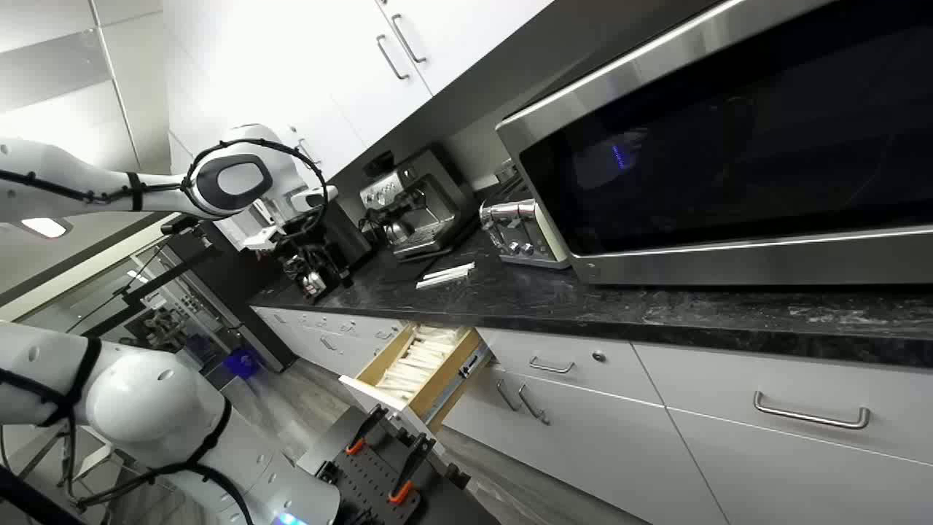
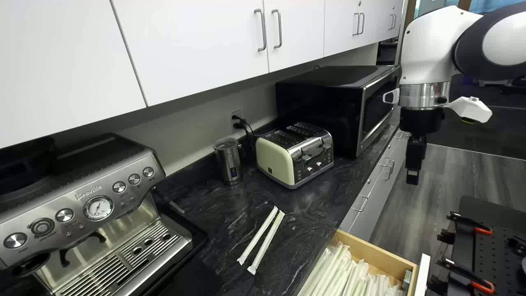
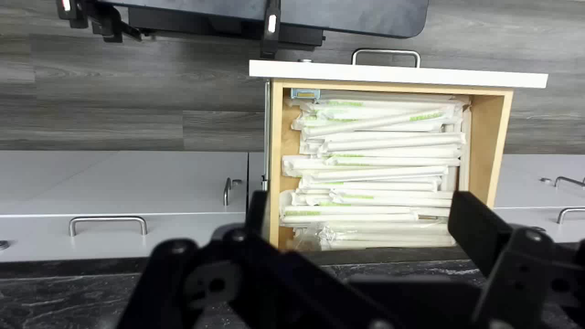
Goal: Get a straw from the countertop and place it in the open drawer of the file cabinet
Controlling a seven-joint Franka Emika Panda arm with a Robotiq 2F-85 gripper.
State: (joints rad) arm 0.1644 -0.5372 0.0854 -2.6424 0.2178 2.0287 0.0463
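Drawer (image 3: 397,74), pale wood with white front: extended, straw-filled. Two thin white paper-wrapped straws (image 2: 266,242) lie on the black stone counter (image 2: 316,205), at 7 o'clock from the cream-and-chrome toaster (image 2: 294,154) in an exterior view. Black claw (image 3: 359,208): spread wide, nothing held. Pickup and placement presumably remain.

A microwave (image 2: 335,98) and toaster (image 2: 294,156) stand left of the claw (image 2: 412,176) in an exterior view. An espresso machine (image 2: 98,205) sits farther left.
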